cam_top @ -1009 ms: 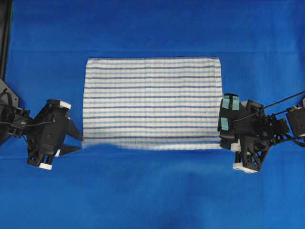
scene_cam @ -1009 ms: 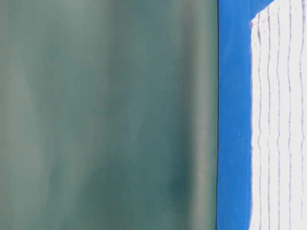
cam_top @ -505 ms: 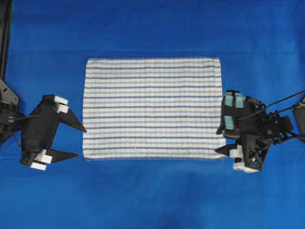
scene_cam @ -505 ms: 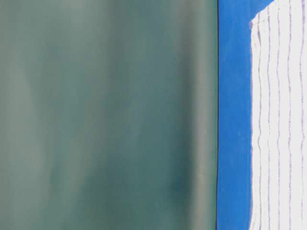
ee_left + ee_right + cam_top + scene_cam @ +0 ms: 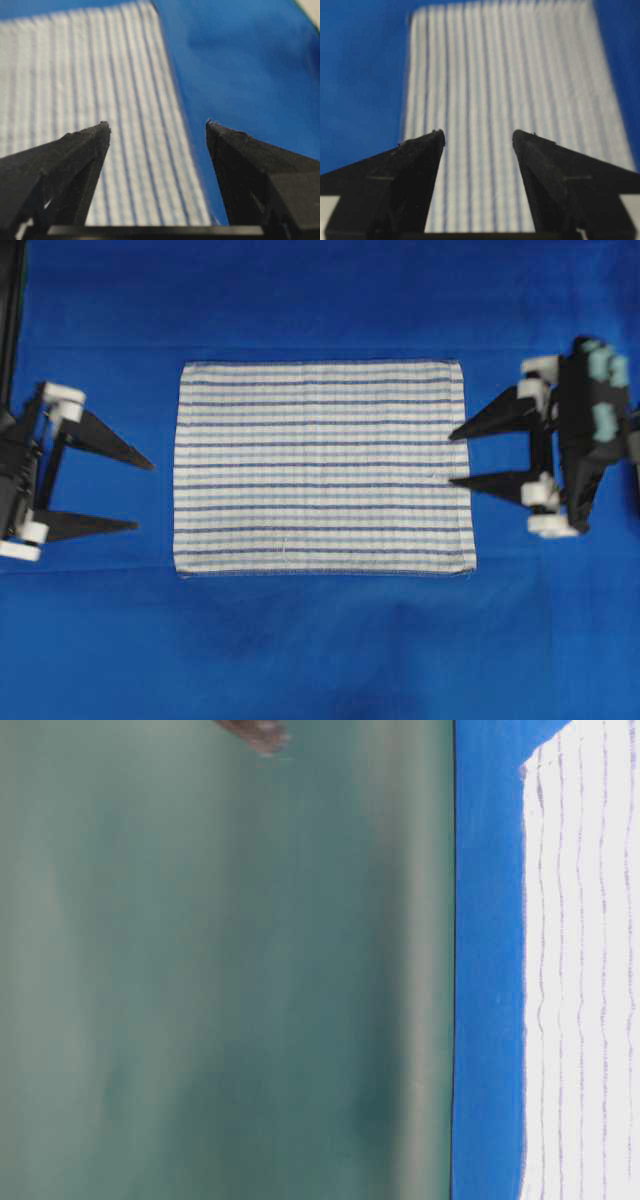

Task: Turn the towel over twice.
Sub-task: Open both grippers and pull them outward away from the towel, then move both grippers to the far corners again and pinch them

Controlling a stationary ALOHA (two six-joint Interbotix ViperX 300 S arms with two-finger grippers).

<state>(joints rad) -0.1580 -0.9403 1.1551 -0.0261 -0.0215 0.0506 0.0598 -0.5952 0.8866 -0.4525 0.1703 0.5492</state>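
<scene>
Both grippers spread wide and empty beside a flat striped towel

The left gripper (image 5: 145, 495), at the left edge of the overhead frame, and the right gripper (image 5: 450, 457), at the right edge, have their jaws apart and hold nothing; the left stands just clear of the towel (image 5: 320, 468), while the right's fingertips sit over its right hem. The towel lies smooth in the middle of the blue tablecloth (image 5: 320, 650). For a clean flip, each gripper would likely do best to pinch one lower corner, lift evenly, and carry that edge toward the frame's top without bunching the cloth.
</scene>
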